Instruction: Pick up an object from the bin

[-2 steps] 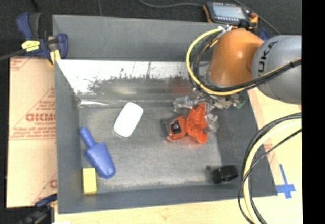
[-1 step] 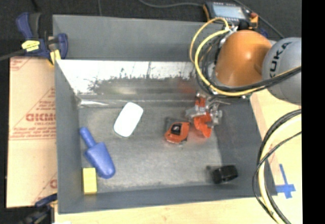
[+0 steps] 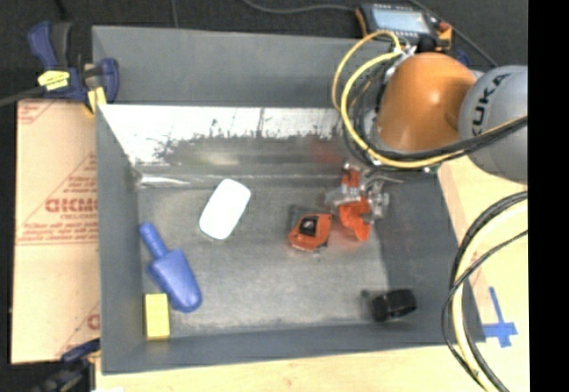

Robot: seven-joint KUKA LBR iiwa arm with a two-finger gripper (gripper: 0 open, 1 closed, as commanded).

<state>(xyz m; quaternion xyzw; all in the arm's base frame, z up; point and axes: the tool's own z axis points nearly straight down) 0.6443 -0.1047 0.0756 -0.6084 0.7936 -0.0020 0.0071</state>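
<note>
Bin: grey metal bin [image 3: 267,292], few loose items, well spread over the floor.
Arm: enters from 3 o'clock; orange domed cover [image 3: 422,101] with looped cables sits above the bin's 2 o'clock corner.
End effector: end effector [image 3: 360,214] is low inside the bin, at about 2 o'clock from the floor centre, close to the right wall.
End effector state: cannot tell whether spread or pressed together; an orange-red part at its lower end merges with the hardware, and nothing can be made out as gripped.
Nearest item: small orange-and-black boxy object [image 3: 308,231], lying on the floor just right of centre, just beside the end effector on its 8 o'clock side. Contact between the two cannot be judged.
White item: smooth white oval object [image 3: 225,208], at 10 o'clock from centre, tilted, well apart from the end effector.
Blue item: blue plastic piece with a round handle [image 3: 171,270], at 8 o'clock, lying diagonally near the left wall.
Yellow item: small yellow block [image 3: 156,316], in the 7 o'clock corner, just beside the blue piece's wide end.
Black item: small black object [image 3: 391,304], near the 4 o'clock corner, alone.
</note>
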